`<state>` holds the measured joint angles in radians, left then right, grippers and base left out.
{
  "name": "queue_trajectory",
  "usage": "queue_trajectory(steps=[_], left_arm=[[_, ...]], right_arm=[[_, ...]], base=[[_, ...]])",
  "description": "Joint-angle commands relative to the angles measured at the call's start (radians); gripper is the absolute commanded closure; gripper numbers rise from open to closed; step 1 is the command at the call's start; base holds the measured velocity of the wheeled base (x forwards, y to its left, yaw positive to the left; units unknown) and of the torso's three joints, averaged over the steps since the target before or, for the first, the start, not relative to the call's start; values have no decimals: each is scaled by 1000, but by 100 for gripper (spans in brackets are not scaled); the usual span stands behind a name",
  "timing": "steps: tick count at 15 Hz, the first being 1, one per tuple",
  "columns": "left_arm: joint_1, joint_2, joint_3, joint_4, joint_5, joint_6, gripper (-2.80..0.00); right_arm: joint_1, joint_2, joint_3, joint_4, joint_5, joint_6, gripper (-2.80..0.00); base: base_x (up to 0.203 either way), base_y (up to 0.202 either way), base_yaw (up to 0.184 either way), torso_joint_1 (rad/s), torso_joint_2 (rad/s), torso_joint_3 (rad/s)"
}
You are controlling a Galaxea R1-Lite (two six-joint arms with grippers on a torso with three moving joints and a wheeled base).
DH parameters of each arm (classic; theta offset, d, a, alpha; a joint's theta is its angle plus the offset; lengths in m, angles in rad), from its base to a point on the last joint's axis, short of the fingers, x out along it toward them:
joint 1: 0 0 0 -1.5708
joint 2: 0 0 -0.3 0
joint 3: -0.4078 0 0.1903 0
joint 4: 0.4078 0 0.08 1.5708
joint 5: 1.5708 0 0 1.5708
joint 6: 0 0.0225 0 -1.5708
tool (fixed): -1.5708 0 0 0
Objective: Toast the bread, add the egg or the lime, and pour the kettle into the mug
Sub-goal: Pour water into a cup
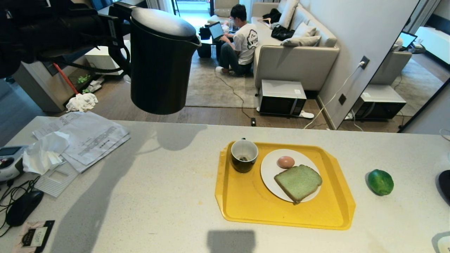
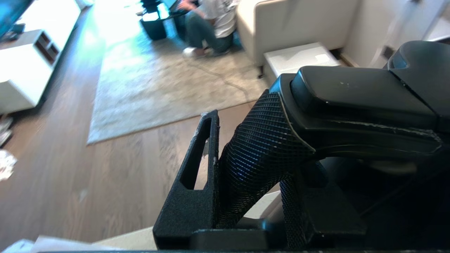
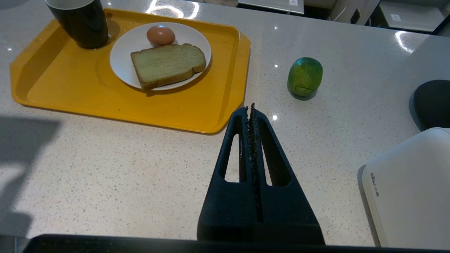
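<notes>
With bread (image 1: 298, 182) and egg (image 1: 285, 162) plated, the pouring step is judged in hand: the kettle (image 1: 160, 59), clamped at its handle by the left gripper (image 2: 246, 165) fingers, is held aloft, to be carried over the mug (image 1: 244, 155) and tipped; the right gripper (image 3: 251, 116) fingers are pressed together over the table (image 1: 158, 182).

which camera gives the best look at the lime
The right wrist view: the lime sits whole and unobstructed on the counter beside the yellow tray. The head view also shows it, smaller, toward the robot's right. The left wrist view shows none of it.
</notes>
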<state>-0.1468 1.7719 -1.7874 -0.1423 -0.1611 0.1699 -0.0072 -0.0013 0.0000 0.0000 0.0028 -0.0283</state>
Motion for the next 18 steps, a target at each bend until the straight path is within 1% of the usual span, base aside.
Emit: queue_trajectory(steps=[1,4,7,8,11,12,14,16,18], left_arm=[[-14,52,-11,-2,56,6,0],[-17,84,-6,-2,72,17,0],[-26,98,-4,-3,74,47,0],[-35,97,-6,-2,74,60,0],[-66,92,-10,-3,74,73,0],[-78,91,-10,-2,74,94,0],[-86,90,-10,1,74,178,0],[-106,91,-5,10,77,233,0],[-126,95,-3,15,80,316,0]], right_arm=[[0,1,0,0,0,-1,0],[0,1,0,0,0,-1,0],[0,1,0,2,0,-1,0],[0,1,0,0,0,-1,0],[0,1,0,0,0,-1,0],[0,1,0,0,0,-1,0],[0,1,0,0,0,-1,0],[0,1,0,0,0,-1,0],[0,1,0,0,0,-1,0]], base=[[0,0,0,6,-2,-129],[0,0,0,4,4,-176],[0,0,0,5,4,-193],[0,0,0,7,7,-203],[0,0,0,9,2,-145],[0,0,0,5,4,-48],[0,0,0,0,0,0],[0,0,0,0,0,0],[0,0,0,0,0,0]])
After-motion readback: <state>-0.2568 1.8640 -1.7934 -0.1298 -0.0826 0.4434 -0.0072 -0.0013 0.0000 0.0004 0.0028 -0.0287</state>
